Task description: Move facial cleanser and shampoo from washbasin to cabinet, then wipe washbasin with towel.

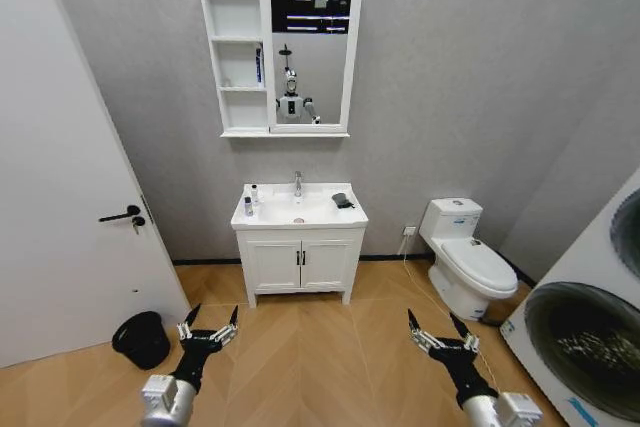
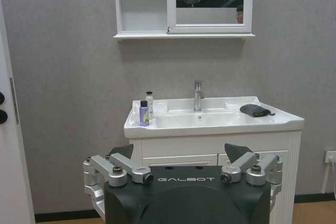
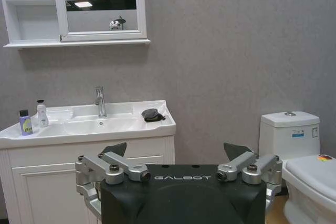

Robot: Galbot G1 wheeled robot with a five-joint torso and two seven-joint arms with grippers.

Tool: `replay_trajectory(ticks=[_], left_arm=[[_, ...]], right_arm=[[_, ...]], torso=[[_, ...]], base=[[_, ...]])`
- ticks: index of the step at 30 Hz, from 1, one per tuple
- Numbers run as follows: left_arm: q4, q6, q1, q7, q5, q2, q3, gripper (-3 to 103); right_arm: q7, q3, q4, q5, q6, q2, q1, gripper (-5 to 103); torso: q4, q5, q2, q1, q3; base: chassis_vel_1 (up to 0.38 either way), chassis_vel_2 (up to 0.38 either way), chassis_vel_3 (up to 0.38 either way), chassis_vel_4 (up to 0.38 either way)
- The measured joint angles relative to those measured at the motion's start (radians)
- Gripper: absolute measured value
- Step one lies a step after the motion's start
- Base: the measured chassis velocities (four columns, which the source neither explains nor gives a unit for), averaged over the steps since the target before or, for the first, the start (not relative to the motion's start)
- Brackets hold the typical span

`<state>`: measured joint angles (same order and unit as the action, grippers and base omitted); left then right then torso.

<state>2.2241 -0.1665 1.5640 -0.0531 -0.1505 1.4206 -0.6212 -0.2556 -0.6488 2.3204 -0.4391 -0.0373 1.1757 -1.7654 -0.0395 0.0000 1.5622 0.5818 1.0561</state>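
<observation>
Two bottles, a purple one [image 2: 144, 114] and a white one [image 2: 150, 105], stand on the washbasin [image 1: 300, 212] rim, the towel [image 2: 254, 110] opposite, all well ahead of both jaws. Left gripper [image 1: 208, 325] and right gripper [image 1: 439, 329] hang low, jaws spread wide, holding nothing.

Even indoor light, soft shadow under cabinet [image 2: 184, 3], edges distorted

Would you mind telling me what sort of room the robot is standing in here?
Most likely a bathroom, perhaps a mock-up: a washbasin with a tap on a low vanity, a mirrored cabinet on the wall above it, and a toilet to one side.
</observation>
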Motion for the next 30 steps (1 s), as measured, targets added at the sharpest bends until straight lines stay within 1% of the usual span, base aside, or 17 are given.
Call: replay_trajectory(ticks=[12, 22, 30], left_arm=[[0.003, 0.000, 0.001, -0.002, -0.003, -0.001, -0.003, 98], [-0.001, 0.001, 0.000, -0.002, -0.002, 0.002, 0.003, 98], [-0.032, 0.011, -0.007, -0.004, 0.032, 0.022, 0.037, 98]], right_arm=[[-0.002, 0.001, 0.004, 0.016, 0.002, 0.020, -0.007, 100], [-0.002, 0.003, -0.006, 0.021, 0.007, 0.021, -0.003, 100], [0.000, 0.010, -0.023, 0.036, 0.021, 0.021, -0.005, 100]], torso=[[0.0000, 0.0000, 0.000, 0.000, 0.000], [0.0000, 0.0000, 0.000, 0.000, 0.000], [0.0000, 0.0000, 0.000, 0.000, 0.000]], base=[[-0.003, 0.004, 0.009, -0.003], [0.000, 0.000, 0.000, 0.000], [-0.012, 0.011, 0.018, -0.012]])
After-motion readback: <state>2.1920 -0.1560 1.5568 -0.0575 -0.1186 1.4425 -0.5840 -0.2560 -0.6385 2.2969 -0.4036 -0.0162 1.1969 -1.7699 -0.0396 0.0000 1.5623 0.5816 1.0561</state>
